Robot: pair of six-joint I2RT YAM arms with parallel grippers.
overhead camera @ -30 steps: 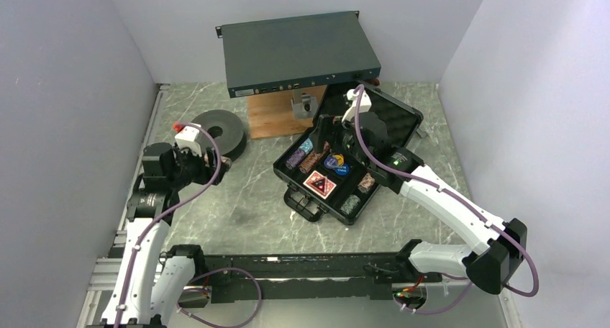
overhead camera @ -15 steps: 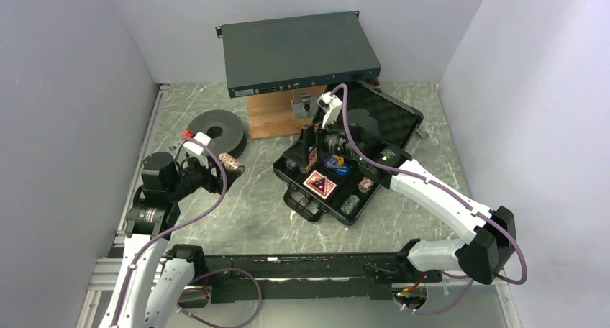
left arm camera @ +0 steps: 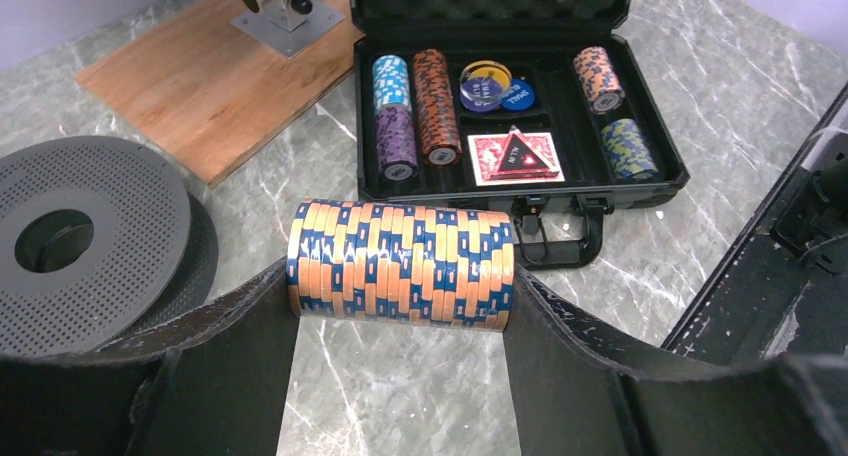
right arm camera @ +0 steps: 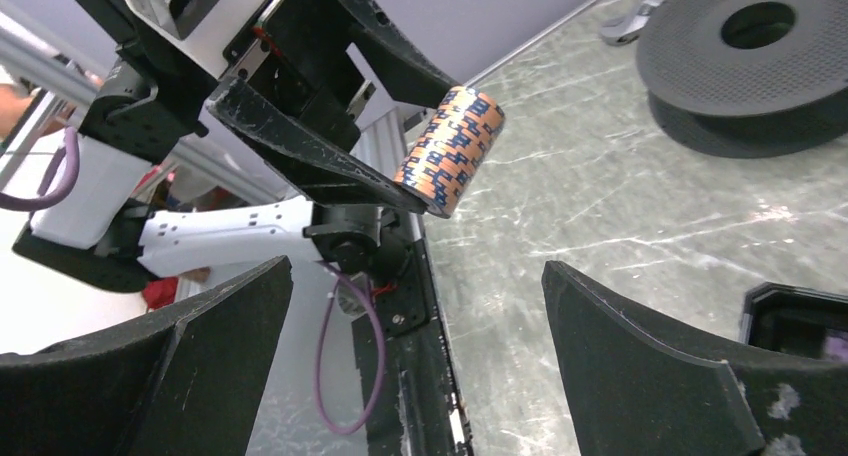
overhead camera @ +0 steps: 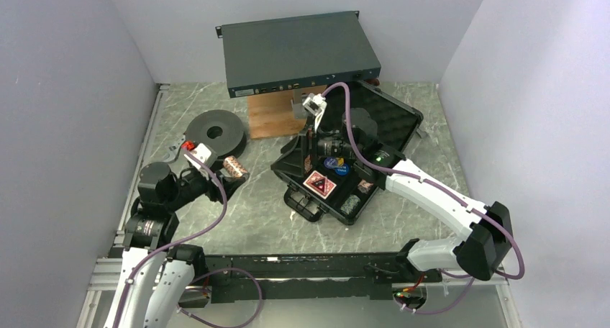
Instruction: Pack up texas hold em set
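Right now the black case (left arm camera: 420, 198) is lying open, lid tipped back. The left gripper (left arm camera: 400, 276) is clamping an orange-and-blue chip roll (left arm camera: 400, 263) end to end, off the case's left side and apart from its rim, seemingly lifted clear of the marble. The right gripper (right arm camera: 415, 306) is hanging wide open and empty over the case's left half, facing the left arm.

The step in hand is probably handing this roll over to the right gripper. Squeezing on the two end chips is what is keeping the stack together, so the pinch should not be easing until the right gripper has hold of the roll. The roll's axis should be lining up with the grooves, front to back of the case, before it comes down. Which groove is free I cannot tell for certain; a dark gap just right of the round buttons (left arm camera: 487, 81) is looking likeliest.

For room, the grey electronics box (overhead camera: 298, 51) is standing behind the case and out of the way. The right arm is crowding the case's left half, but it should be coming to the left gripper to take the roll. The spool (overhead camera: 214, 132) is sitting well left of the case, behind the roll. The handle (left arm camera: 560, 241) is jutting from the near wall, a small catch point for a low approach.
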